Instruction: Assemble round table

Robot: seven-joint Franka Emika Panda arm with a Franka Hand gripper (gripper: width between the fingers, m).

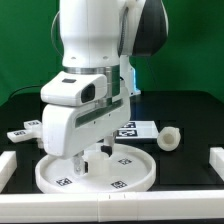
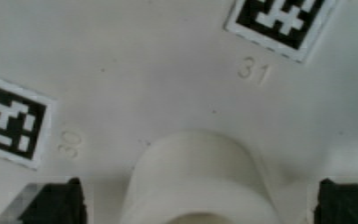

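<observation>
My fingers (image 2: 51, 203) stand wide apart, my gripper (image 2: 197, 200) gripping nothing, straddling a white rounded stub (image 2: 197, 170) that rises from the round disc (image 2: 158, 80) directly below me; I cannot tell what the stub is. Off the disc lie the cylinder leg (image 1: 170, 138) on the exterior view's right, the marker board (image 1: 138, 128) behind, and the cross-shaped base (image 1: 25, 130) left.

One arm (image 1: 95, 60) with one gripper (image 1: 84, 162) and two dark fingers (image 2: 51, 205). One round disc (image 1: 95, 172), one short cylinder (image 1: 170, 138), one tagged white part (image 1: 25, 128) at the exterior view's left, one marker board (image 1: 140, 128). Three border blocks (image 1: 6, 165), and, up close in the wrist view, two square tags (image 2: 279, 22) on the disc.
</observation>
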